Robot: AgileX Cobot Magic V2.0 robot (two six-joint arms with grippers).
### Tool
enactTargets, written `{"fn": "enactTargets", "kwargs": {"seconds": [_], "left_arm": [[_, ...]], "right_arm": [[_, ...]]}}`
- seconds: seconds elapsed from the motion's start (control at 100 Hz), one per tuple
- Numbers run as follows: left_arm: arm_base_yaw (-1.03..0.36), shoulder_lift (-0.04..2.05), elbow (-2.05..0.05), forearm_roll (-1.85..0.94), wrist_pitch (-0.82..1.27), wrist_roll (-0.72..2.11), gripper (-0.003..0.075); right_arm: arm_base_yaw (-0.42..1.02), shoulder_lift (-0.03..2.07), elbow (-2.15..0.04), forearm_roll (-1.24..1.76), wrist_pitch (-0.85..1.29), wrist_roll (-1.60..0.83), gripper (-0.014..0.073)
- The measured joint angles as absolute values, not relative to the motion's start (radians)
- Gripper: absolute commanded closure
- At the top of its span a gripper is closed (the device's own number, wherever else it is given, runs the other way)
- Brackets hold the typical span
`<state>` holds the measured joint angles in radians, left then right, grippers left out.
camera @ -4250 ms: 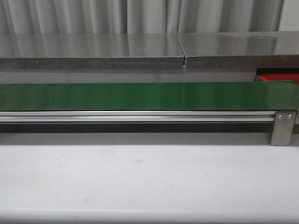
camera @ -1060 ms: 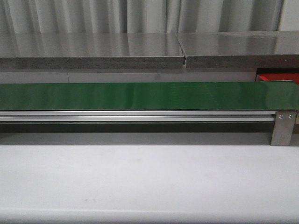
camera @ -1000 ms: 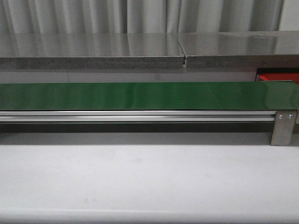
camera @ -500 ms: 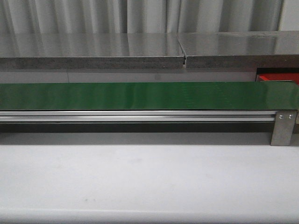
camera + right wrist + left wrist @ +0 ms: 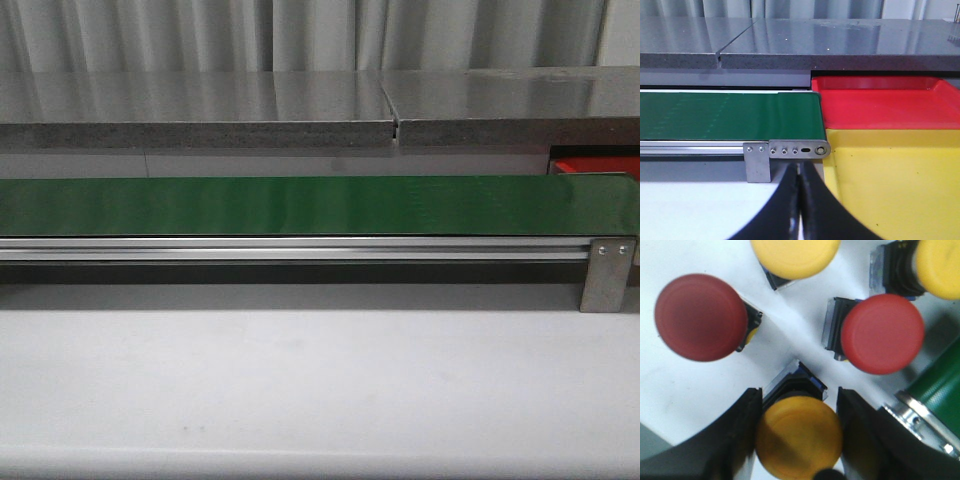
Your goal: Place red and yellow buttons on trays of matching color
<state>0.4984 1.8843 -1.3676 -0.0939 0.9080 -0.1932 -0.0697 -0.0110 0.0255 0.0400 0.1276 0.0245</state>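
In the left wrist view my left gripper (image 5: 797,399) straddles a yellow button (image 5: 799,436) standing on the white table, and both fingers touch its cap. Two red buttons (image 5: 699,317) (image 5: 882,334) and two more yellow buttons (image 5: 795,257) (image 5: 939,267) stand just beyond it. The right wrist view shows the red tray (image 5: 880,102) with a yellow tray (image 5: 895,180) in front of it, both past the belt's end. My right gripper (image 5: 799,172) is shut and empty, beside the yellow tray. A sliver of the red tray (image 5: 595,165) shows in the front view. Neither arm shows there.
The long green belt (image 5: 300,205) on its aluminium rail crosses the front view, with a metal end bracket (image 5: 605,272) at the right. A grey stone counter (image 5: 300,105) runs behind it. White table (image 5: 320,380) lies in front. The belt's end (image 5: 935,385) is near the buttons.
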Motion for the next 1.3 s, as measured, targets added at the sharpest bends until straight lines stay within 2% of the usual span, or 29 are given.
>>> {"fn": "enactTargets", "kwargs": {"seconds": [0.31, 0.63, 0.99, 1.3], "left_arm": [[0.494, 1.69, -1.384, -0.083, 0.99, -0.18, 0.0552], [0.399, 1.679, -1.543, -0.079, 1.081, -0.148, 0.0552], [0.292, 1.843, -1.7, -0.095, 1.13, -0.142, 0.0552], [0.247, 1.955, -1.748, -0.133, 1.132, -0.142, 0.0549]], "right_arm": [[-0.07, -0.011, 0.026, 0.04, 0.128, 0.024, 0.0711], [-0.07, -0.011, 0.026, 0.04, 0.128, 0.024, 0.0711], [-0.07, -0.011, 0.026, 0.04, 0.128, 0.024, 0.0711], [-0.07, -0.011, 0.026, 0.04, 0.128, 0.024, 0.0711]]}}
